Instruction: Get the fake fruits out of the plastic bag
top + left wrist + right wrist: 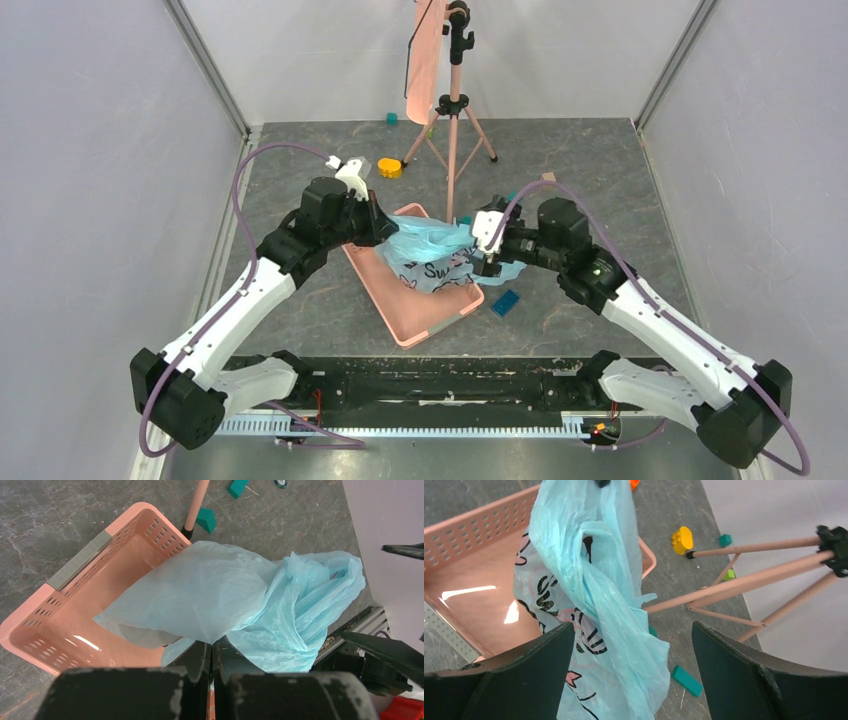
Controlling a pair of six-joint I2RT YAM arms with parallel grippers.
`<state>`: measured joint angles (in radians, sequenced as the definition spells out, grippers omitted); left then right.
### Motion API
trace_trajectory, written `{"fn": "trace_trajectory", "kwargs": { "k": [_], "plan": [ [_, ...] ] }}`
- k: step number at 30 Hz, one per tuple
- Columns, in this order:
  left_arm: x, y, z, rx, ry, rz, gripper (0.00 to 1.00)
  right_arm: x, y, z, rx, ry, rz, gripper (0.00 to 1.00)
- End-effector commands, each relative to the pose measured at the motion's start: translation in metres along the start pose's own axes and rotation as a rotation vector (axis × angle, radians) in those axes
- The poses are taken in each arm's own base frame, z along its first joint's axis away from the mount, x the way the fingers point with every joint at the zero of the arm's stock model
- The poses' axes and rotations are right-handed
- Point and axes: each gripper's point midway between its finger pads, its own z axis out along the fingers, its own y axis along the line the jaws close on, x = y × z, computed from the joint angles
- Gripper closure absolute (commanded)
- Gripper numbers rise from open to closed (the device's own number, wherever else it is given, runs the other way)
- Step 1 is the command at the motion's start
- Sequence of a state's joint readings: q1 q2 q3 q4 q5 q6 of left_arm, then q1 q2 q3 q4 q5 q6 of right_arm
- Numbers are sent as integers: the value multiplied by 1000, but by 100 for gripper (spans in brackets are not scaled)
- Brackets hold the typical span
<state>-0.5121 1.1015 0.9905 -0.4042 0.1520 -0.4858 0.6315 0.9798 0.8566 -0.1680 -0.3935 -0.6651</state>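
Observation:
The light-blue plastic bag (pixel 430 250) hangs stretched over the pink basket (pixel 420 325), its printed panel facing the front. My left gripper (pixel 383 228) is shut on a pinch of the bag's plain side (pixel 220 595), with its jaws closed at the film (pixel 212 647). My right gripper (pixel 487 250) is open. In the right wrist view it (pixel 633 625) straddles the bag's twisted hanging folds (pixel 589 580) without closing on them. No fake fruits show in any view. I cannot tell whether any are inside the bag.
The basket (pixel 75 565) lies slanted at the table's middle. A pink tripod stand (pixel 452 120) stands just behind it, with a leg close to the bag (pixel 704 597). A yellow block (pixel 390 167) and teal blocks (pixel 506 302) lie around it.

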Motion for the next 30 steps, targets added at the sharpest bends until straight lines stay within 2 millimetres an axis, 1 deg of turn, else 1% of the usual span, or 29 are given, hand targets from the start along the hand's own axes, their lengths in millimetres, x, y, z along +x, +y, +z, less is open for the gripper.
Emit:
{"fn": "trace_trajectory", "kwargs": {
  "k": [1, 3, 4, 7, 9, 11, 13, 15, 16, 18, 20, 22, 24, 30],
  "plan": [
    [-19, -14, -7, 56, -46, 72, 98, 1, -11, 9, 19, 76, -118, 12],
    [-20, -13, -7, 50, -46, 78, 98, 10, -14, 13, 22, 127, -130, 18],
    [-19, -13, -7, 49, -44, 81, 98, 13, -16, 15, 28, 143, -135, 23],
    [-19, -11, -9, 44, -45, 85, 98, 21, -22, 15, 57, 190, -149, 36],
    [-18, -11, -9, 41, -45, 85, 98, 27, -25, 15, 70, 220, -153, 42],
    [-18, -10, -9, 38, -48, 85, 98, 32, -26, 15, 77, 242, -149, 52],
    [-18, -7, -9, 22, -51, 79, 98, 31, -25, 15, 77, 238, -126, 68],
    [-16, -1, -10, -8, -56, 66, 98, 23, -24, 15, 97, 195, -76, 91],
    [-15, 2, -10, -24, -56, 58, 98, 18, -26, 14, 122, 165, -45, 95],
    [-12, 10, -10, -59, -57, 42, 98, 8, -28, 9, 171, 99, 26, 98],
    [-7, 18, -12, -92, -60, 24, 98, -1, -38, 2, 277, 42, 139, 100],
    [-3, 25, -13, -117, -69, 6, 98, -3, -48, -5, 370, 9, 263, 100],
    [2, 31, -16, -131, -72, -8, 98, 1, -57, -11, 453, 10, 358, 100],
    [12, 42, -21, -157, -73, -29, 98, 2, -50, -8, 481, -69, 659, 100]
  ]
}}
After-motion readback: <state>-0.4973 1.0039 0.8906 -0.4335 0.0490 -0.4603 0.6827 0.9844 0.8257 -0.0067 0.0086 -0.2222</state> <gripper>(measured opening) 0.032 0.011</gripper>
